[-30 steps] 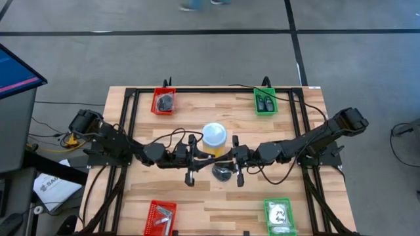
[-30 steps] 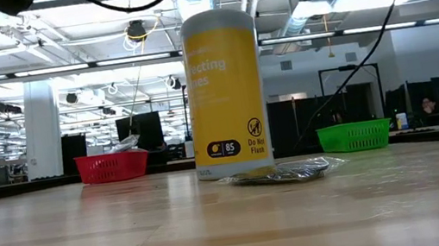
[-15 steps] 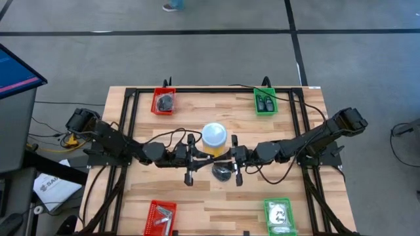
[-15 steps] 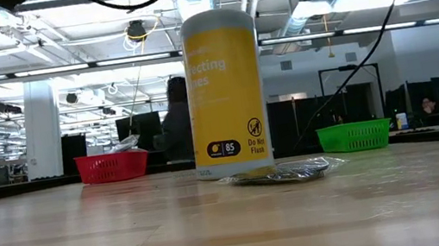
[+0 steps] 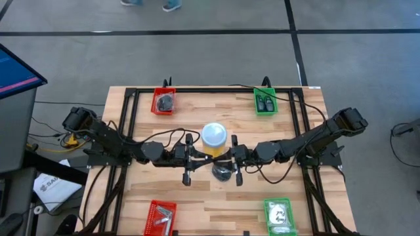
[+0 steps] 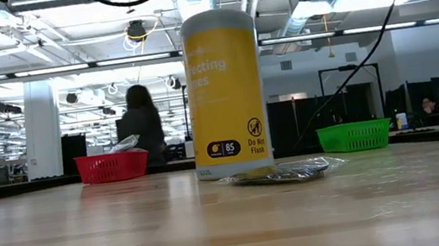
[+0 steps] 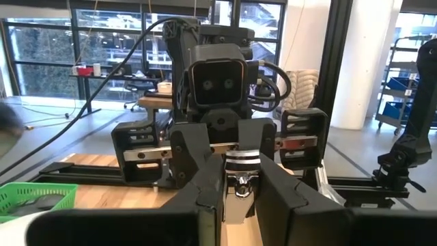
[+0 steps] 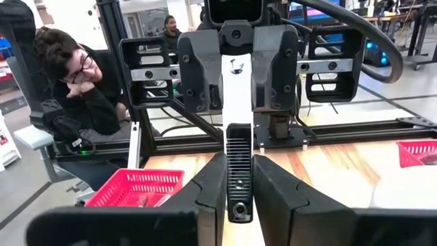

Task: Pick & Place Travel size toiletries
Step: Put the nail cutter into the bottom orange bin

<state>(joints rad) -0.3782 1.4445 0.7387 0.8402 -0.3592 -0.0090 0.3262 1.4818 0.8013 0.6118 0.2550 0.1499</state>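
My left claw (image 5: 197, 162) has eased slightly toward 9 o'clock, facing my right claw (image 5: 228, 162). Both are nearly closed. The dark packet (image 5: 223, 173) lies unmoved on the surface (image 5: 275, 183) at the yellow jar's (image 5: 214, 136) 5 o'clock, but a silver-and-black item is already picked up.

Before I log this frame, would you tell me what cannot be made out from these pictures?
- High view: contents of the near red tray and near green tray are too small to identify.
- High view: the dark item between the grippers is partly covered by the arms.
- Low view: both grippers lie outside the picture.
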